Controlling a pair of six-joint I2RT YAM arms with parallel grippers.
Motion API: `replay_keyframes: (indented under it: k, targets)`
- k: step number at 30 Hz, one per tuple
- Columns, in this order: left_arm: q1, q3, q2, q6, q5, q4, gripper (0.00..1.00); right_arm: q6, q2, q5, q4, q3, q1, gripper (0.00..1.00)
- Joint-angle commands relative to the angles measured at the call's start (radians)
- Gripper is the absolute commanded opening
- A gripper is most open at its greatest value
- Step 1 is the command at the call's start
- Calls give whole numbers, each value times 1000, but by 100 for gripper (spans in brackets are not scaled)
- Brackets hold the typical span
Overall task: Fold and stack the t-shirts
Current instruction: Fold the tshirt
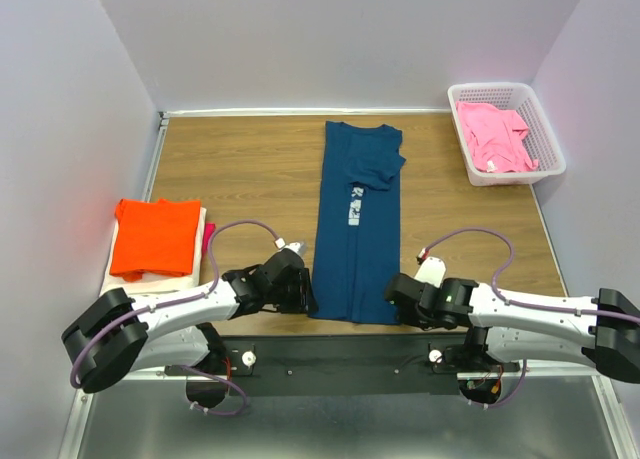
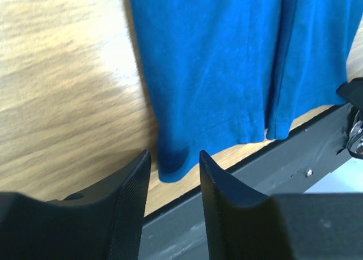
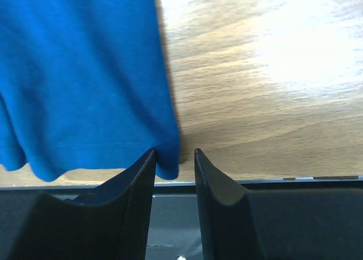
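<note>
A dark navy t-shirt with a small white print lies as a long narrow strip down the middle of the table, sleeves folded in, hem toward me. My left gripper is at the hem's near left corner and stands open. In the left wrist view, that corner lies loose between the left gripper tips. My right gripper is open at the near right corner. In the right wrist view, the navy t-shirt's corner sits between the right gripper tips, unpinched. An orange t-shirt lies folded on a white one.
A white lattice basket at the back right holds a crumpled pink t-shirt. A magenta edge shows beside the orange stack at the left. The table's black front rail runs just under both grippers.
</note>
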Motion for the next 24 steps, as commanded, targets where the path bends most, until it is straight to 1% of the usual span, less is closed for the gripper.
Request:
replay_keyframes:
  k: [1, 2, 5, 9, 11, 12, 14, 17, 18, 21, 22, 23, 24]
  targets:
    - [3, -2, 13, -15, 31, -33, 40, 53, -25, 0, -6, -25, 6, 40]
    - [3, -2, 18, -15, 35, -30, 34, 53, -31, -2, -6, -28, 6, 40]
    - [3, -3, 44, -12, 44, -24, 25, 48, -24, -12, 14, -37, 5, 40]
    - [3, -13, 51, -12, 50, -14, 20, 33, 18, -41, 72, -57, 6, 39]
    - [3, -19, 51, -11, 54, -13, 20, 27, 30, -60, 92, -65, 6, 38]
    - [3, -20, 51, -12, 54, -11, 17, 25, 35, -65, 106, -68, 6, 37]
    - [3, -29, 51, -14, 58, -5, 17, 24, 42, -69, 114, -71, 6, 36]
    - [3, -39, 51, -15, 66, 7, 11, 21, 38, -65, 119, -68, 6, 34]
    - [3, -39, 51, -12, 67, 10, 9, 21, 35, -62, 119, -64, 6, 33]
    - [3, -13, 42, 9, 64, 10, 0, 19, 16, -51, 117, -51, 6, 24]
    - [3, -13, 38, 9, 60, 7, 0, 16, 7, -48, 115, -51, 6, 21]
    - [3, 13, 36, 21, 41, -8, 0, 13, -5, -42, 114, -39, 6, 13]
    - [3, 29, 31, 31, 31, -13, 0, 7, -26, -35, 108, -31, 6, 11]
